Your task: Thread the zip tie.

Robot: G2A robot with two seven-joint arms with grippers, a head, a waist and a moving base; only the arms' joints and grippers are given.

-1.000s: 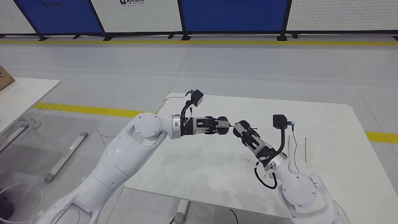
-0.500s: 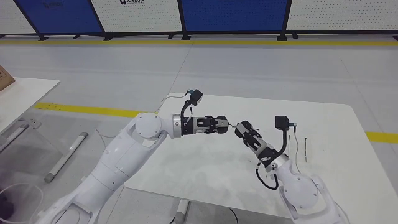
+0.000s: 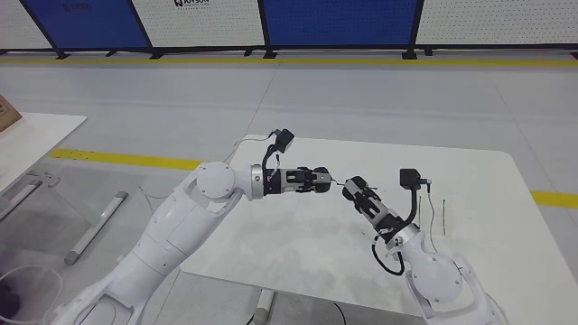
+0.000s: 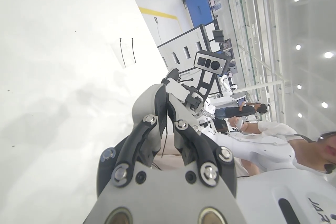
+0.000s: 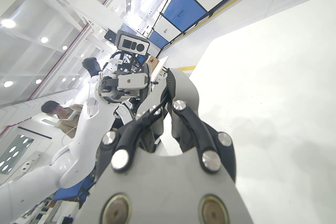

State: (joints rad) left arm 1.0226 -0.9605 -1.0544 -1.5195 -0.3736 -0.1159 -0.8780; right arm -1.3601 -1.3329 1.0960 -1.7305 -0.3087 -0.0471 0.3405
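White tabletop (image 3: pixel 470 171) underneath. Left pincer (image 3: pixel 323 181) and right pincer (image 3: pixel 349 186) met tip to tip above it, each clamped on thin black zip tie (image 3: pixel 336 182), likely to line up tail with head. Two spare ties (image 4: pixel 122 53) lay flat, well aside.

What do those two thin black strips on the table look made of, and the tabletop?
The two strips: probably flexible black plastic, likely nylon, judging by thin, slightly curved bodies with small blocky heads. The table: smooth matte white top, maybe laminate or painted board; the look leaves that open.
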